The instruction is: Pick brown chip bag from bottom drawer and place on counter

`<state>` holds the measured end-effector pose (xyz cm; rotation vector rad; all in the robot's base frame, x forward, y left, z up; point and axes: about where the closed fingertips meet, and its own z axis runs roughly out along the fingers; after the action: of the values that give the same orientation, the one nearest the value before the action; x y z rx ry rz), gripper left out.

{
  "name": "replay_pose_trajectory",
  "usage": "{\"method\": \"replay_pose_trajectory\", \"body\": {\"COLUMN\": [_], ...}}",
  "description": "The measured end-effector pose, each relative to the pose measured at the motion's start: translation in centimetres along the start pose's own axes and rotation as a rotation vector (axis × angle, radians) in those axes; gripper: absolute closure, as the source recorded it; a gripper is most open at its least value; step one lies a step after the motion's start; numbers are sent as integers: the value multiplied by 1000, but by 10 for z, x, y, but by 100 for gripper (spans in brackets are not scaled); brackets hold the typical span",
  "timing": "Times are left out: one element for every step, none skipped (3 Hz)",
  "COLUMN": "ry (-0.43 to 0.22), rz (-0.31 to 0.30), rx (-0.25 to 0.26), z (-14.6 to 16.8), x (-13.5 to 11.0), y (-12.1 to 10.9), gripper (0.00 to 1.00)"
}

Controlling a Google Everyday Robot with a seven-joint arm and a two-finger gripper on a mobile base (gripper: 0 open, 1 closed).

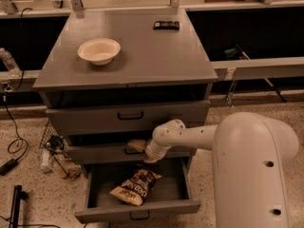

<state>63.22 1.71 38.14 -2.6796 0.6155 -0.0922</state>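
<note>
Brown chip bag (136, 186) is lying in the bottom drawer (137, 213), which is standing pulled out. Bag is sitting roughly mid-floor of that drawer, w/ grey floor showing either side of it. Its long axis is running diagonally: tan-yellow end pointing toward the drawer's front-left corner, dark end toward the back-right.

Hand (144, 151) is hovering above the back edge of the bottom drawer, right in front of the middle drawer (102, 153). It's at the end of the white arm (190, 136), which is reaching in from the bottom drawer's right side. Hand isn't touching the bag and isn't carrying anything, as far as I'm seeing. It's open, but how far, and whether it's opening or closing, I can't tell.

Key relation: bag is lying below the hand and a bit toward the drawer's front, w/ its dark back-right end nearest the hand. I'm guessing the next move is calling for a drop down into the drawer w/ a slight shift frontward. It's prob. also needing a wrist turn, so the grip is crossing the bag's short side, not its diagonal length.

Surface (142, 61), topping the cabinet above the bottom drawer, is waiting as the drop-off spot. A white bowl (99, 50) & a small black bar (166, 25) are sitting on it.
</note>
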Motion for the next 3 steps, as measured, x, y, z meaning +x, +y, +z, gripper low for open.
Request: {"method": "replay_pose_trajectory", "body": {"ry": [0, 0, 0], "rz": [0, 0, 0], "rx": [0, 0, 0], "z": [0, 0, 0], "x": [0, 0, 0], "y": [0, 0, 0], "gripper": [100, 87, 63]}}
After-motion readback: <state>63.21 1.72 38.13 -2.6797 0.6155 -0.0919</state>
